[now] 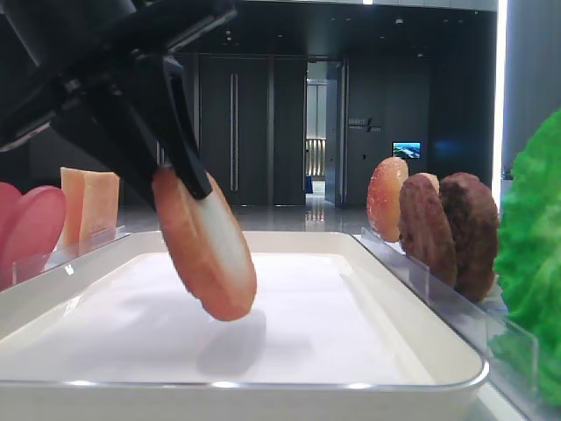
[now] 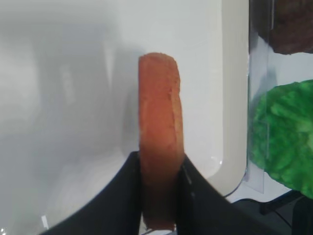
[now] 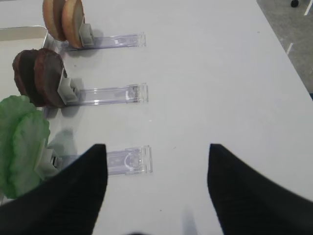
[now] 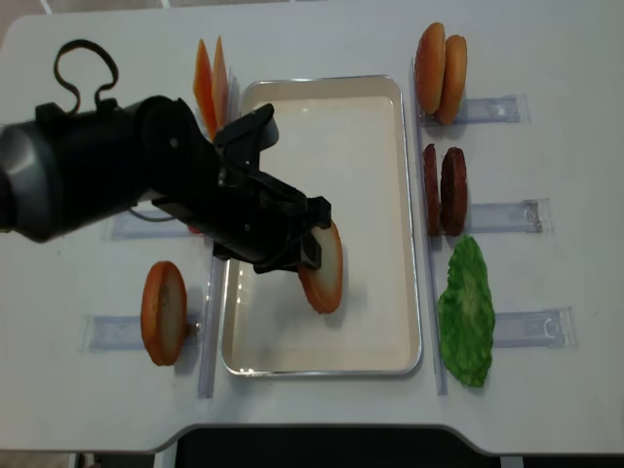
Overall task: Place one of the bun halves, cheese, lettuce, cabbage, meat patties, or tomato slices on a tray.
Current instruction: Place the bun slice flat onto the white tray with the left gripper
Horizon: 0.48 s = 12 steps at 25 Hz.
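Note:
My left gripper (image 4: 307, 234) is shut on a bun half (image 4: 324, 268), a golden-brown disc with a pale cut face. The bun half (image 1: 210, 254) hangs tilted on edge over the white tray (image 4: 409, 195), its lower rim close to the floor. In the left wrist view both black fingers clamp the bun half (image 2: 159, 112) at the left gripper (image 2: 160, 156), above the tray's middle. My right gripper (image 3: 156, 149) stands open over bare table, empty, right of the lettuce (image 3: 19, 142).
Right of the tray stand two domed buns (image 4: 441, 68), two meat patties (image 4: 444, 190) and lettuce (image 4: 466, 307) in clear holders. Cheese slices (image 4: 210, 83) stand at the back left, tomato slices (image 1: 31, 228) beside them. Another bun half (image 4: 164, 312) stands front left.

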Motion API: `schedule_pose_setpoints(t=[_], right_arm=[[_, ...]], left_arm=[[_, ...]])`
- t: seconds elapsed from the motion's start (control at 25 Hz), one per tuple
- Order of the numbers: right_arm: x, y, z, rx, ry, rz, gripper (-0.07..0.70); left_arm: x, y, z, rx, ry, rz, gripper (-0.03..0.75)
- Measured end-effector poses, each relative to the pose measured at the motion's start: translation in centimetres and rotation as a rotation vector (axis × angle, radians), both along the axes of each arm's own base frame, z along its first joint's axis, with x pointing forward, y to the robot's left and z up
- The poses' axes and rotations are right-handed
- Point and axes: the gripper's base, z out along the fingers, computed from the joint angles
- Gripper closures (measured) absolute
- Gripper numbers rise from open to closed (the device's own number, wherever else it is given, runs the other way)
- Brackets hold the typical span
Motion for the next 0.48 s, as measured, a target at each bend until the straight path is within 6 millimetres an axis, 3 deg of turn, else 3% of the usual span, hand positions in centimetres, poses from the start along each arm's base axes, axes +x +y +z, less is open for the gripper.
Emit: schedule_pose_setpoints(t=[0.48], right_arm=[[0.0, 0.0, 0.0, 0.0, 0.0, 0.0, 0.205]], left_arm=[[0.9, 0.2, -1.8, 0.013, 0.034, 0.002, 0.578]])
